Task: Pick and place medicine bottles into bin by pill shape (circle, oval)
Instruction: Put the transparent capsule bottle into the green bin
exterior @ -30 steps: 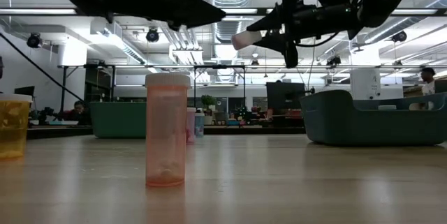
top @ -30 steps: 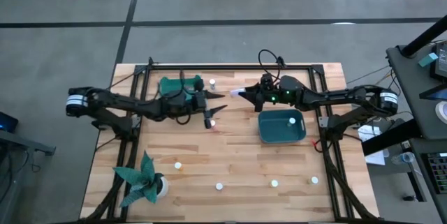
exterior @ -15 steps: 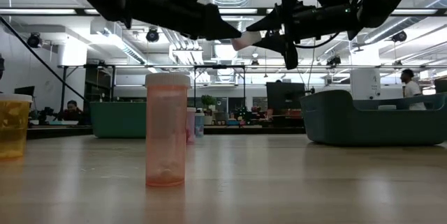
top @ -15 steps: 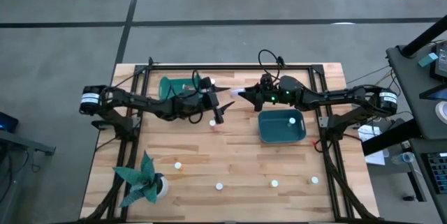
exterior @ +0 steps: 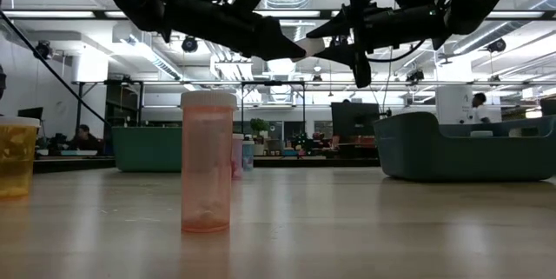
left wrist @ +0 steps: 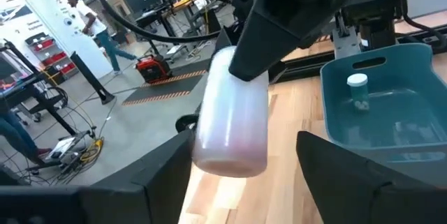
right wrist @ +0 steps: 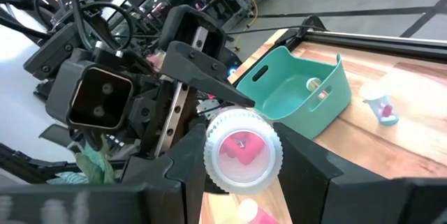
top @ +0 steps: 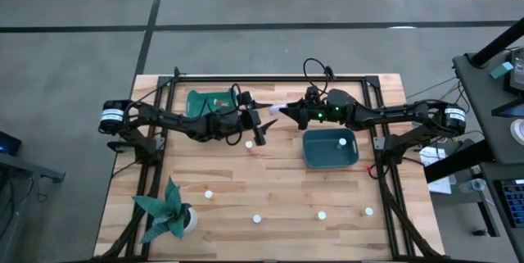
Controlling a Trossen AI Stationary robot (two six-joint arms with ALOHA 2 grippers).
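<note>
1. Concrete floor surrounds a wooden table (top: 270,189) seen from above. The right gripper (top: 282,109) holds a bottle (top: 278,108) in the air near the table's middle, its fingers closed on it. The left gripper (top: 260,115) sits just beside it, fingers spread wide around the bottle's end, nothing gripped yet. A green bin (top: 206,102) lies under the left arm, a blue bin (top: 331,150) under the right arm. Loose bottles (top: 257,219) are scattered along the near edge, by a paper plant (top: 166,210).

2. At table height, both arms meet overhead. An orange vial (exterior: 207,161) stands close to the camera; it looks thin-walled, light and easy to tip.

3. From the left wrist, the bottle (left wrist: 230,116) fills the gap between that arm's parted fingers (left wrist: 164,175). It is smooth, rigid plastic, likely slippery; squeezing across the round body, mid-height, seems safest.

4. From the right wrist, the ribbed cap (right wrist: 243,149) faces the camera, pink showing through it. Its ridges would give better purchase than the wall.
</note>
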